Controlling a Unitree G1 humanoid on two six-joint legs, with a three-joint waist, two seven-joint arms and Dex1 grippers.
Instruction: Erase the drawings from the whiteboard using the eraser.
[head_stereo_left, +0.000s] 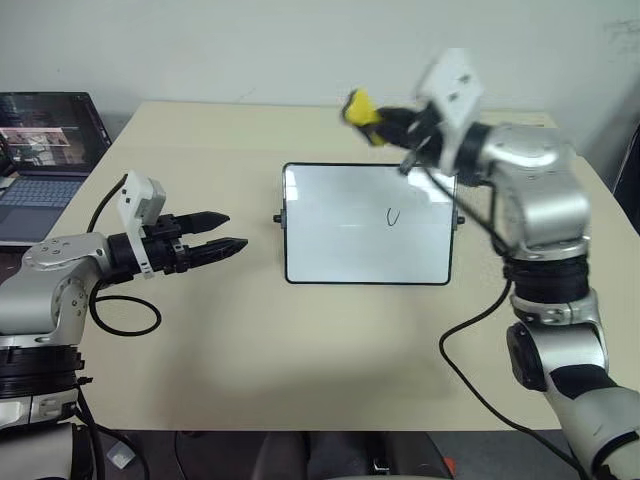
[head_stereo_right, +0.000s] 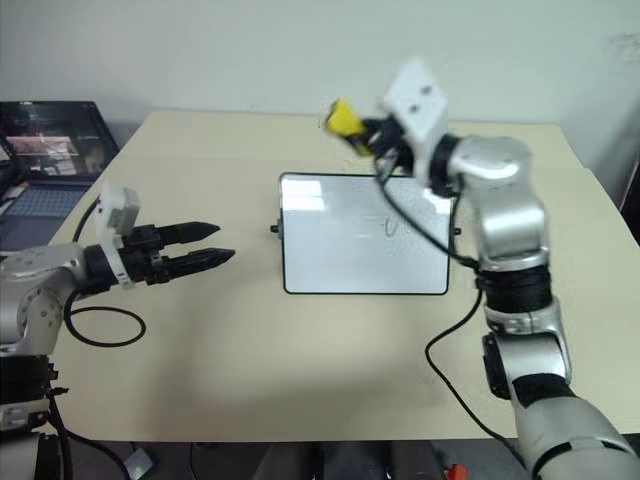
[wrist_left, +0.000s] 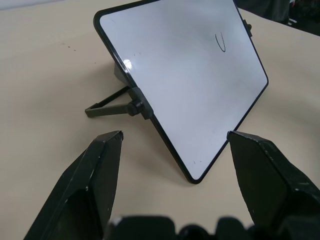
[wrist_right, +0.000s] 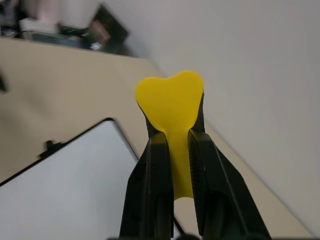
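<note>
The whiteboard (head_stereo_left: 340, 240) stands tilted on a small black stand in the middle of the table. One thin dark drawing (head_stereo_left: 393, 216), a U-like stroke, sits right of the board's centre, and the left wrist view shows this drawing (wrist_left: 220, 42) too. My right gripper (head_stereo_left: 378, 124) is raised in the air above the board's far edge, shut on the yellow eraser (head_stereo_left: 358, 107), which sticks out past its fingertips (wrist_right: 159, 142). The eraser is clear of the board. My left gripper (head_stereo_left: 228, 231) hovers open to the left of the board, pointing at it, with nothing between its fingers.
An open laptop (head_stereo_left: 45, 150) sits at the table's far left corner. A black cable (head_stereo_left: 125, 315) loops on the table under my left arm, and another cable (head_stereo_left: 470, 330) hangs from the right arm near the board's right side.
</note>
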